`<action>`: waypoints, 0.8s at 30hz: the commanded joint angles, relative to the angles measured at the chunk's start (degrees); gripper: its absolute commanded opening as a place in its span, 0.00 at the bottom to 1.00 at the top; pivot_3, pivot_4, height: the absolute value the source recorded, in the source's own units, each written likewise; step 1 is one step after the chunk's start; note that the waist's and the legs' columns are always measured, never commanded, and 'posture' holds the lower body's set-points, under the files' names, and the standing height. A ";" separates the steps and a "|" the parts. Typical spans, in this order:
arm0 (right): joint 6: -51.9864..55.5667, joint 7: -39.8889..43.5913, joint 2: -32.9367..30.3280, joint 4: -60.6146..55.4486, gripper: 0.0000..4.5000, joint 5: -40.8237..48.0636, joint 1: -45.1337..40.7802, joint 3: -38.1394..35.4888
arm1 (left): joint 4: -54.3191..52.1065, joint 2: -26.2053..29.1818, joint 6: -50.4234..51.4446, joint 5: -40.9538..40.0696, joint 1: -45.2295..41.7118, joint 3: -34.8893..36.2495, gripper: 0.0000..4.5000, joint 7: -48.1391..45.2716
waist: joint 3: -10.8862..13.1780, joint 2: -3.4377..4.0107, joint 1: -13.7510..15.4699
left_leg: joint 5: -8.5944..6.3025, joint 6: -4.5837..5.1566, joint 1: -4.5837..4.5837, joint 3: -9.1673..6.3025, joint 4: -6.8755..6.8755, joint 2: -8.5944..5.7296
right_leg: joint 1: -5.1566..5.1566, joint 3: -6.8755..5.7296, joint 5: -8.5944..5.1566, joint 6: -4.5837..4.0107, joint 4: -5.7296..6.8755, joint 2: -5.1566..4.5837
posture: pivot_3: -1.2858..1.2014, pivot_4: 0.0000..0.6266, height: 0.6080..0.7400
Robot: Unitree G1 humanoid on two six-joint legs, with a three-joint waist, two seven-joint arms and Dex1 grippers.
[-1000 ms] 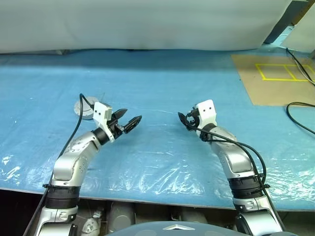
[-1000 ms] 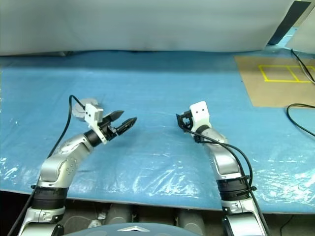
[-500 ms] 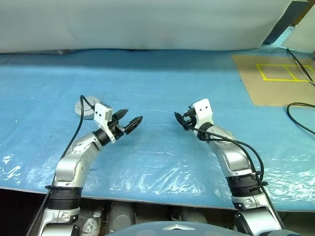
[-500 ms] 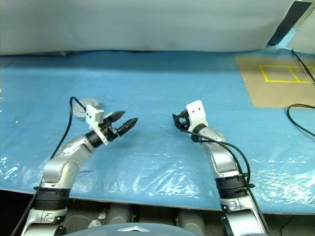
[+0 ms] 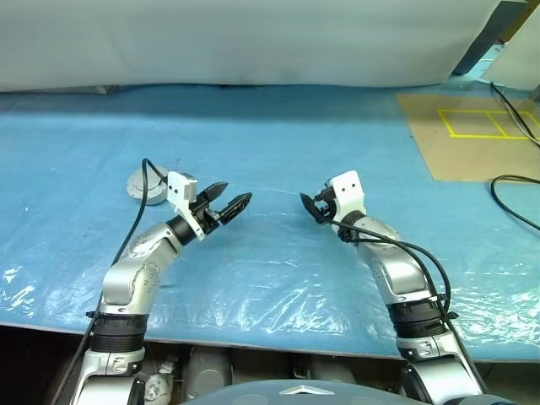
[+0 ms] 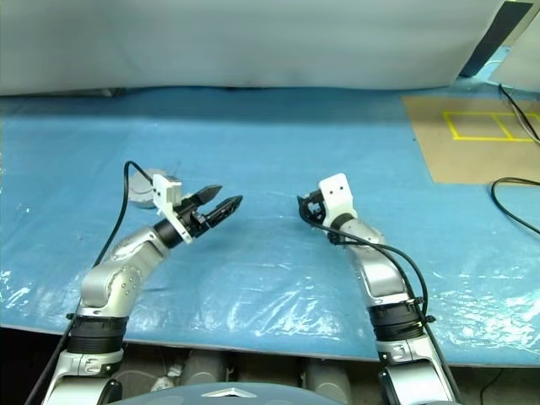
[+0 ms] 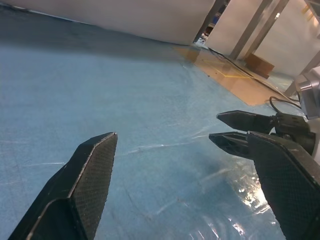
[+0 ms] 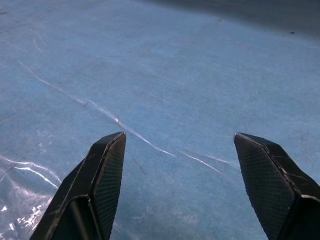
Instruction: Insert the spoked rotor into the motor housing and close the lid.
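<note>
A round grey metal piece [image 5: 137, 183], the motor housing as far as I can tell, lies on the blue table behind my left wrist. Whether its lid is on it I cannot tell. The spoked rotor is out of view. My left gripper [image 5: 232, 196] hovers above the table to the right of the grey piece, pointing right, open and empty. The left wrist view has its fingers [image 7: 95, 165] wide apart. My right gripper [image 5: 309, 205] hangs near the table's middle, facing the left one, open with nothing between its fingers [image 8: 107, 170]. It also appears in the left wrist view as my right gripper [image 7: 215, 126].
A blue sheet [image 5: 270, 143] covers the table, with crinkled clear plastic [image 5: 253, 295] along the front edge. A brown board with yellow tape [image 5: 472, 126] lies at the back right, and a black cable [image 5: 515, 194] runs beside it. A white curtain [image 5: 253, 42] closes the back.
</note>
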 commanded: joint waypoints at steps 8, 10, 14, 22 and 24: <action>-0.29 -0.30 0.15 -1.33 0.80 -0.83 -0.17 -0.34 | -2.13 -0.65 0.50 -0.78 -1.03 -0.05 0.96 0.59 | 0.00 0.00 0.02 | 0.00 0.00 0.01 0.00 0.01 0.00 | 0.01 0.00 0.00 0.00 0.00 0.00 | 0.52 0.24 1.00; 0.13 -0.11 0.40 -1.63 0.80 -0.15 -0.08 -0.86 | -3.15 -0.75 0.44 -1.05 0.08 -0.07 0.96 0.34 | 0.00 0.00 -0.01 | 0.00 0.00 0.00 0.00 0.01 0.00 | 0.00 0.00 0.00 0.00 0.00 0.00 | 0.52 0.24 1.00; -0.58 0.47 0.11 -1.54 0.80 -0.39 -0.42 -0.63 | -3.02 -0.61 -0.41 0.57 0.72 -0.70 0.96 0.52 | 0.00 0.00 0.01 | 0.00 0.00 0.00 0.00 0.00 0.01 | 0.00 0.00 0.00 0.00 0.00 0.01 | 0.52 0.24 1.00; -0.70 1.73 -0.45 -0.80 0.80 -0.40 -1.28 -0.90 | -2.56 -1.35 -0.72 0.74 0.07 -1.13 0.96 0.93 | 0.00 0.00 0.03 | 0.00 0.00 0.01 0.00 0.02 0.01 | 0.01 0.00 0.00 0.00 0.01 0.00 | 0.52 0.24 1.00; -0.19 1.46 -0.31 -0.65 0.80 -0.26 -1.26 -1.12 | -2.92 -0.98 -0.69 0.88 0.62 -1.70 0.96 0.18 | 0.00 0.00 0.02 | 0.00 0.00 0.00 0.00 0.01 0.01 | 0.00 0.00 0.00 0.00 0.01 0.00 | 0.52 0.24 1.00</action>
